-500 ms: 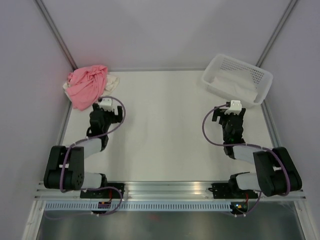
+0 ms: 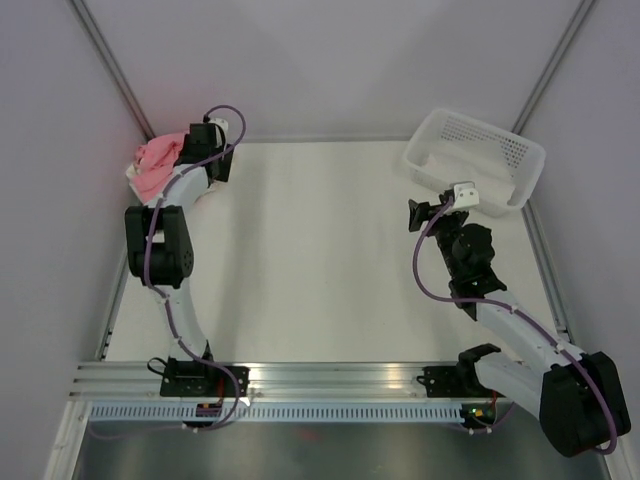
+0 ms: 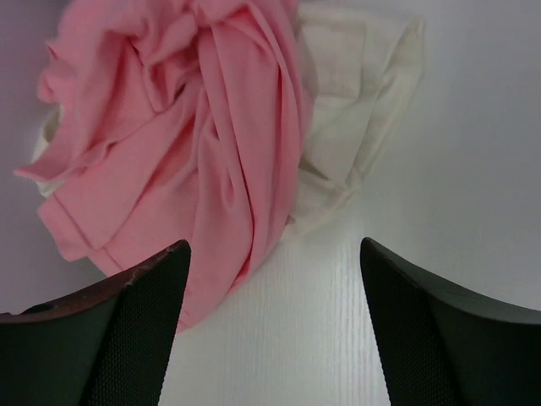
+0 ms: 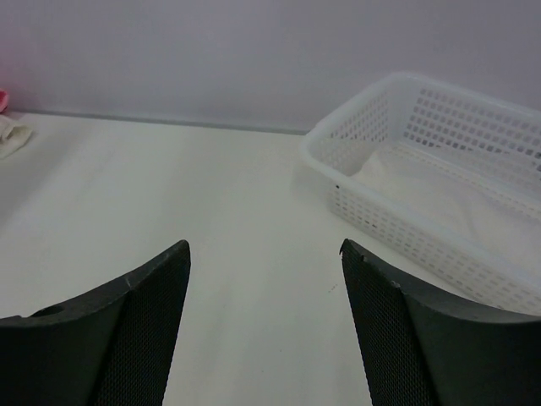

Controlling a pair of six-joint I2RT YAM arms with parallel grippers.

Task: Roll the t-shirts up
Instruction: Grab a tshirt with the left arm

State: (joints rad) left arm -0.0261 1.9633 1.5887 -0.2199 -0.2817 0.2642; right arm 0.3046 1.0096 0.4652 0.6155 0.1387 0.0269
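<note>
The t-shirts lie crumpled together in the far left corner. The salmon pink one [image 3: 177, 144] [image 2: 155, 165] is bunched on top. The cream one [image 3: 355, 110] [image 2: 131, 172] pokes out beneath it, to its right in the left wrist view. My left gripper [image 3: 270, 245] [image 2: 203, 140] hovers open just short of the heap; its left finger overlaps the pink hem and nothing lies between the jaws. My right gripper [image 4: 265, 244] [image 2: 430, 210] is open over bare table, far from the shirts. Small bits of the cream shirt [image 4: 10, 135] show at the left edge of the right wrist view.
A white perforated basket [image 2: 420, 165] [image 4: 338, 161] stands at the back right, just beyond the right gripper, with something white lying inside it. Walls close off the back and both sides. A metal rail [image 2: 340, 380] runs along the near edge.
My left arm has stretched from mid-table into the far left corner, over the shirts. The right arm has risen and turned its gripper leftwards, beside the basket.
</note>
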